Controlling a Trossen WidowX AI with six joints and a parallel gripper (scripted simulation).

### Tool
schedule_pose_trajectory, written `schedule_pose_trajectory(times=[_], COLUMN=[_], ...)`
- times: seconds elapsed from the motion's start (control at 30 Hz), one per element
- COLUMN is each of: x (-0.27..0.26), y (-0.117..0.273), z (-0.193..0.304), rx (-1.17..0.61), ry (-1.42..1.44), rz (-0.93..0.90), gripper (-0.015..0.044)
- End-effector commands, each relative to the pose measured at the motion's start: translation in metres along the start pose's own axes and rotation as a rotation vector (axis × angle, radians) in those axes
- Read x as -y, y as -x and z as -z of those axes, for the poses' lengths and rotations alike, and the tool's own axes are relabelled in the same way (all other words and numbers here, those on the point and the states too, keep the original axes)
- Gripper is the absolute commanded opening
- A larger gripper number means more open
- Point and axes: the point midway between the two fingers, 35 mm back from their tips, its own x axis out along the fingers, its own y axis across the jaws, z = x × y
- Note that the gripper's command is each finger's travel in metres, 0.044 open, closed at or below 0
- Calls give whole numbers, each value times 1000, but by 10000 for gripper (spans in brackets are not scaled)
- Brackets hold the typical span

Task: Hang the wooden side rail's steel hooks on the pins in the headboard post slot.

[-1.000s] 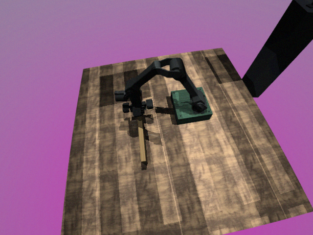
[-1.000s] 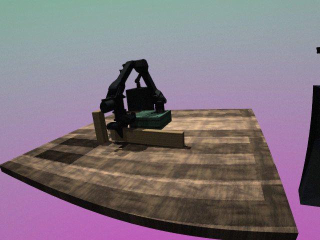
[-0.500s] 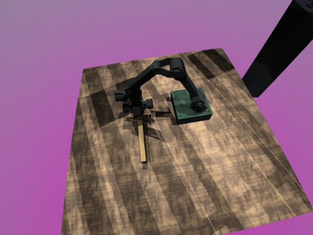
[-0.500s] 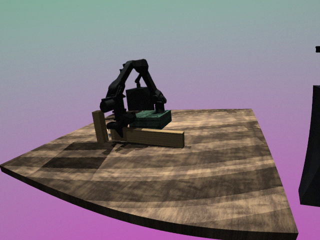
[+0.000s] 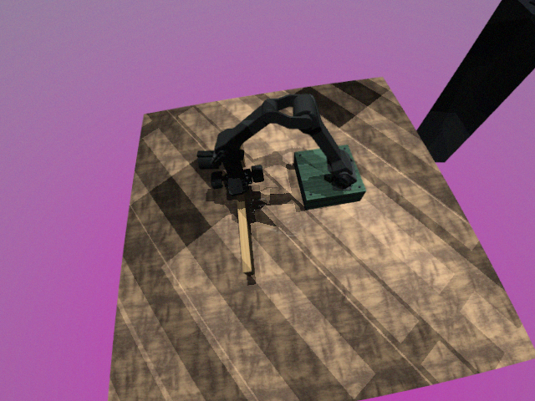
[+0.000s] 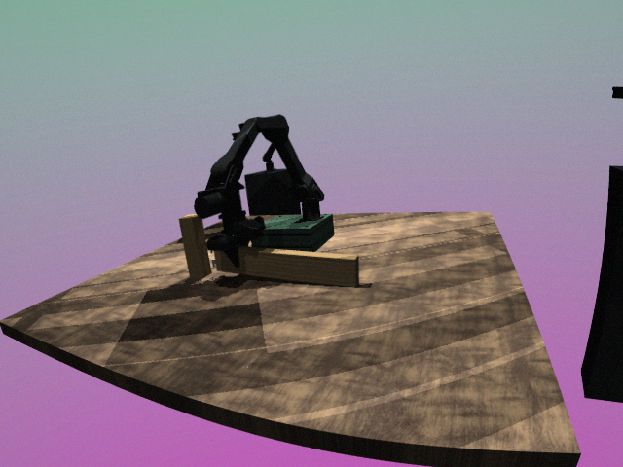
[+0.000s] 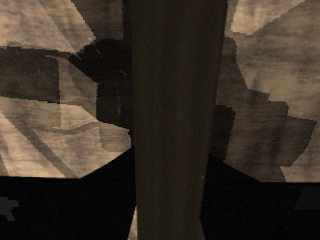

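The wooden side rail (image 5: 245, 243) (image 6: 302, 267) (image 7: 172, 90) stands on its narrow edge, nearly level. Its far end is at or just above the table; I cannot tell if it touches. My gripper (image 5: 242, 199) (image 6: 235, 255) (image 7: 165, 146) is shut on the rail near its hook end, one finger on each side. The upright headboard post (image 6: 195, 247) stands just beyond that end in the exterior view, with a narrow gap between them. Small bits of the hooks may show in the gap, but the slot and pins are hidden, so I cannot tell if the hooks sit on the pins. The top view hides the post behind the arm.
The arm's base is on a green block (image 5: 317, 179) (image 6: 321, 233) beside the rail. The arm arches over from it to the post. The wooden table (image 5: 302, 323) (image 6: 377, 362) carries patchy shadows. A large dark column (image 5: 471, 82) stands past the table's edge.
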Motion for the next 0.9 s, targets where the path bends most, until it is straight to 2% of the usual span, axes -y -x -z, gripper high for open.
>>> schedule_pose_trajectory(times=[0.0,0.87], x=[3,6], y=[6,3], z=[1,4], rx=[-2,-2], ry=[3,3], rz=[17,17], gripper=[0,0])
